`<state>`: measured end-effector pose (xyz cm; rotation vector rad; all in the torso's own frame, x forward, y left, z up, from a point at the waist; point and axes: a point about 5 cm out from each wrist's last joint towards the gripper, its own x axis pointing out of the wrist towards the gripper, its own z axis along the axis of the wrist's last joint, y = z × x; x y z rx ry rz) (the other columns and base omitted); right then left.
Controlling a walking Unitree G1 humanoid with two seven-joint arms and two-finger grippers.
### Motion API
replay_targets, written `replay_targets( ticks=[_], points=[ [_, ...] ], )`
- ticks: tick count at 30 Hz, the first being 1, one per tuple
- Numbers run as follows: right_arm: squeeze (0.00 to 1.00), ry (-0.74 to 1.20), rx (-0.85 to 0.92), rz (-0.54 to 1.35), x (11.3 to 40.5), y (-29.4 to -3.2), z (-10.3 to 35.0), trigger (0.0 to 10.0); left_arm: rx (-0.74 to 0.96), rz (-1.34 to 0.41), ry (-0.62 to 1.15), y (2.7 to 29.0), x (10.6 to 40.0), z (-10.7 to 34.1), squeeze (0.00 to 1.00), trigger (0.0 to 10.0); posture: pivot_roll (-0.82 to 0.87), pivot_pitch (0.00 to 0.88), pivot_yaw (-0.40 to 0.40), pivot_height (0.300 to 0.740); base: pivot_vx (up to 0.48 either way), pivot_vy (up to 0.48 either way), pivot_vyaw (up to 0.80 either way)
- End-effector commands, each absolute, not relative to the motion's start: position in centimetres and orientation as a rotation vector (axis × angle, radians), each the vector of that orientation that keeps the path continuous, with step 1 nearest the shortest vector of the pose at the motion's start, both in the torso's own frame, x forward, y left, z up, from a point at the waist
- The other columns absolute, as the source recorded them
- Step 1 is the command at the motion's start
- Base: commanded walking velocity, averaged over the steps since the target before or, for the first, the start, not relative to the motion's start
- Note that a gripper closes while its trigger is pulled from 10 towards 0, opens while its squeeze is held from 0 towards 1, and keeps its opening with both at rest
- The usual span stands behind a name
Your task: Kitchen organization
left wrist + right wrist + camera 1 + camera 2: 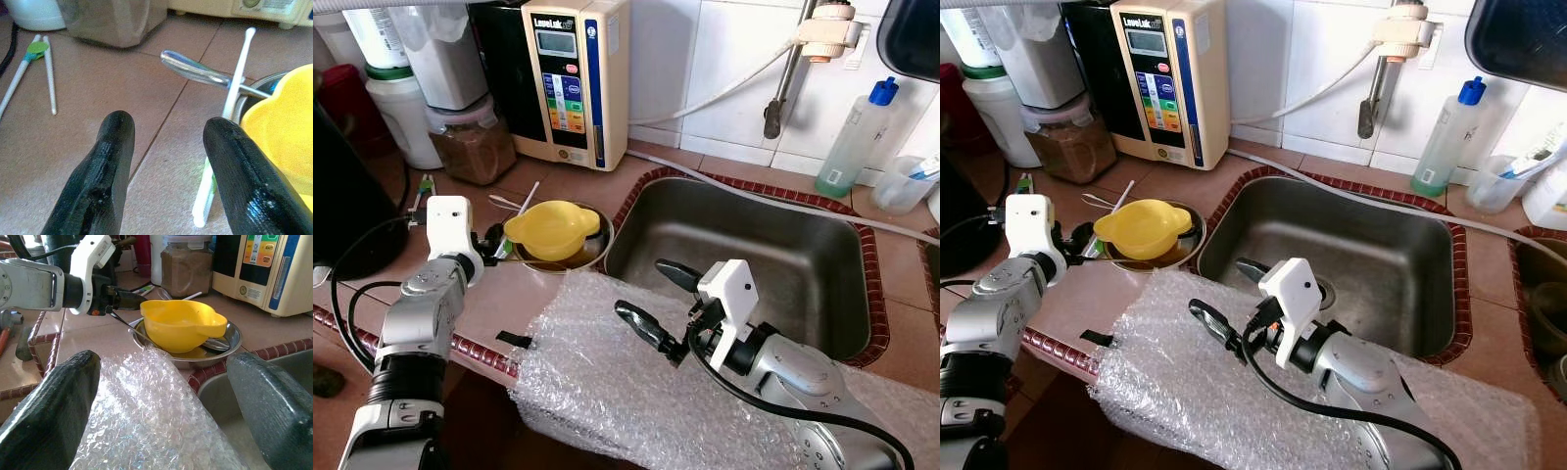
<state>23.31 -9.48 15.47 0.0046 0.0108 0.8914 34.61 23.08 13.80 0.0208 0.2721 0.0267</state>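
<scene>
Beside the sink (pixel 744 255), our left gripper (pixel 166 161) gapes beside 1 yellow bowl (pixel 551 229) in a steel dish (pixel 597 240); our right gripper (pixel 651 299) hovers spread over bubble wrap (pixel 597 372). We judge a nudge could tip it.

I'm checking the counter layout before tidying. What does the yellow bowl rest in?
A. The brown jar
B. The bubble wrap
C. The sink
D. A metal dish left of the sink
D: the yellow bowl sits in a metal dish on the counter, left of the sink.
</scene>
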Motion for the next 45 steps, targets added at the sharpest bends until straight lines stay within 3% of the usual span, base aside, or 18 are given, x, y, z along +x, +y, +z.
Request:
replay_targets(
  ticks=[1, 14, 15, 16, 17, 18, 30, 32, 45],
  points=[
    [0.0, 0.004, -0.005, 0.894, 23.2, -9.5, 15.6, 10.0, 0.031, 0.019, 0.257, 23.1, 35.0, 14.6, 1.0, 10.0, -0.12, 0.0, 0.065, 0.74, 0.0, 0.0, 0.0],
    [0.0, 0.005, -0.013, 0.893, 23.4, -9.6, 15.7, 10.0, 0.052, -0.006, 0.279, 22.4, 34.8, 14.6, 1.0, 10.0, -0.12, 0.0, 0.059, 0.74, 0.0, 0.0, 0.0],
    [0.0, 0.005, -0.013, 0.893, 23.4, -9.7, 15.7, 10.0, 0.043, -0.002, 0.277, 22.4, 34.8, 14.7, 0.56, 10.0, -0.12, 0.0, 0.059, 0.74, 0.0, 0.0, 0.0],
    [0.0, 0.005, -0.013, 0.893, 23.4, -9.7, 15.7, 10.0, 0.043, -0.002, 0.277, 22.4, 34.8, 14.7, 0.56, 10.0, -0.12, 0.0, 0.059, 0.74, 0.0, 0.0, 0.0],
    [0.0, 0.006, -0.013, 0.892, 23.4, -9.7, 15.7, 10.0, 0.041, -0.004, 0.279, 22.4, 34.8, 14.6, 0.24, 10.0, -0.12, 0.0, 0.058, 0.74, 0.0, 0.0, 0.0],
    [0.0, 0.006, -0.013, 0.892, 23.4, -9.7, 15.7, 10.0, 0.04, -0.011, 0.283, 22.3, 34.8, 14.6, 0.0, 10.0, -0.12, 0.0, 0.059, 0.74, 0.0, 0.0, 0.0],
    [0.0, 0.006, -0.009, 0.893, 23.4, -9.5, 15.7, 10.0, 0.066, -0.072, 0.343, 21.3, 34.3, 13.4, 0.0, 10.0, -0.12, 0.0, 0.063, 0.74, 0.0, 0.0, 0.0],
    [0.0, 0.006, -0.009, 0.893, 23.3, -9.5, 15.7, 10.0, 0.075, -0.057, 0.35, 21.7, 34.3, 13.4, 0.0, 9.6, -0.12, 0.0, 0.063, 0.74, 0.0, 0.0, 0.0],
    [0.0, 0.005, -0.009, 0.899, 23.3, -9.4, 15.7, 10.0, 0.123, 0.101, 0.251, 23.3, 34.5, 14.7, 0.0, 10.0, -0.11, 0.0, 0.061, 0.74, 0.0, 0.0, 0.0]
  ],
)
